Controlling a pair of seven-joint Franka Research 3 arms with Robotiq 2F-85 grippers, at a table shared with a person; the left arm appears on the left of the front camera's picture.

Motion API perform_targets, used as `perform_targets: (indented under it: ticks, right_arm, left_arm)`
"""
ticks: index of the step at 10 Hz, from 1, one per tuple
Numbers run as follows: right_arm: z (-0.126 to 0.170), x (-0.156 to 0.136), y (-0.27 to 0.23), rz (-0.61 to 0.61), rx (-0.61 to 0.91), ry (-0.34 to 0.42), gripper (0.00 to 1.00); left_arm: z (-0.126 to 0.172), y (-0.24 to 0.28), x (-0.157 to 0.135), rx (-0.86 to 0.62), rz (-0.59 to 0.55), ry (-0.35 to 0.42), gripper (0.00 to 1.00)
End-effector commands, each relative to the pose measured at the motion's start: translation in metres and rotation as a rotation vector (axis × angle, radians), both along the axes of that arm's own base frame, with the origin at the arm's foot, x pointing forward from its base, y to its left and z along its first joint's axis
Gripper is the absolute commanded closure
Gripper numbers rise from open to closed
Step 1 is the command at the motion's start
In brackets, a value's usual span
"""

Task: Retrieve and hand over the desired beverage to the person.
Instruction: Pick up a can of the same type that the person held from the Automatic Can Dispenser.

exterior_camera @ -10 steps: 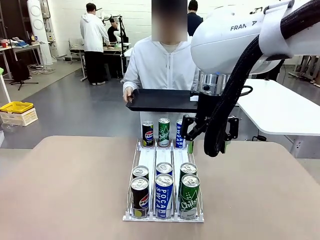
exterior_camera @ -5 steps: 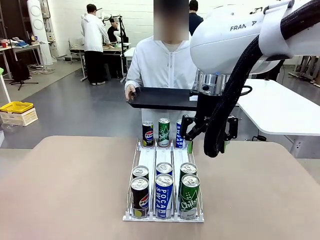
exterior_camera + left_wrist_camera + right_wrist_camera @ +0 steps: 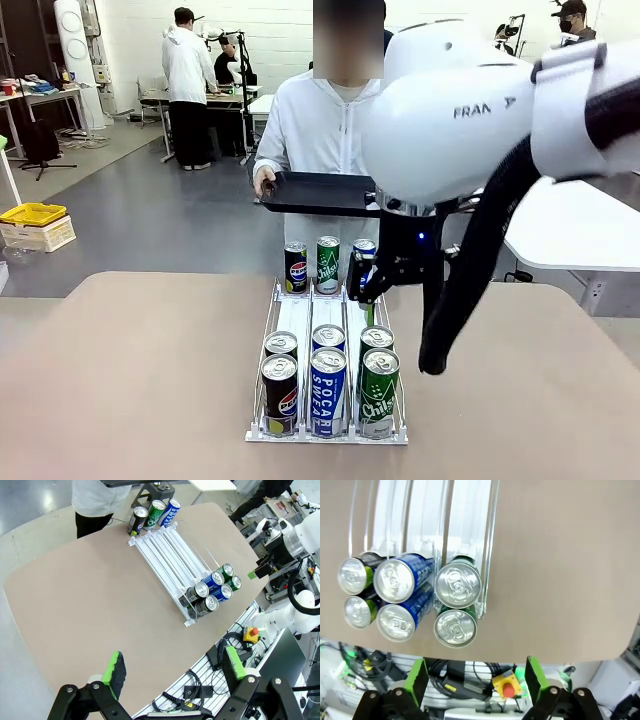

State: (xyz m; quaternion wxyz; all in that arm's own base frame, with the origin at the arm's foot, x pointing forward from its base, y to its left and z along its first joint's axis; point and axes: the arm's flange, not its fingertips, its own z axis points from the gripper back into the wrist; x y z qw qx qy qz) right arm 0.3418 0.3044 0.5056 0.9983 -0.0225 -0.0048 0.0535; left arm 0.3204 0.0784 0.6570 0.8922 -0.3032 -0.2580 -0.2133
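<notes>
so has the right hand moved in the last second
Yes. The right hand has shifted left, from beside the can rack to above its right-hand lane.

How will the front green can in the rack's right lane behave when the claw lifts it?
Front green can: top looks sealed, so probably full, heavy for its size, stiff under squeeze. Glossy round wall may slip when gripped. Tall and slim between the rack rails, it could tip if dragged sideways.
</notes>
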Motion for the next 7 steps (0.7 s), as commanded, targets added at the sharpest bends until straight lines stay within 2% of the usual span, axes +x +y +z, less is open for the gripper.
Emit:
perform_targets:
  ticks: [1,4,6,7]
  right_arm:
    - [-0.016,-0.016,-0.009,-0.082,0.036,-0.04,0.0]
    - [-0.04,-0.033,-0.007,-0.165,0.134,-0.047,0.0]
    - [-0.042,-0.031,-0.004,-0.341,0.193,0.008,0.0]
    - [-0.035,-0.024,-0.01,-0.166,0.117,-0.023,0.0]
  left_arm:
    - [0.001,0.001,0.0,-0.012,-0.021,-0.014,0.0]
    - [0.001,0.001,0.0,-0.012,-0.021,-0.014,0.0]
    - [0.001,0.001,0.0,-0.012,-0.021,-0.014,0.0]
    - [0.001,0.001,0.0,-0.012,-0.021,-0.014,0.0]
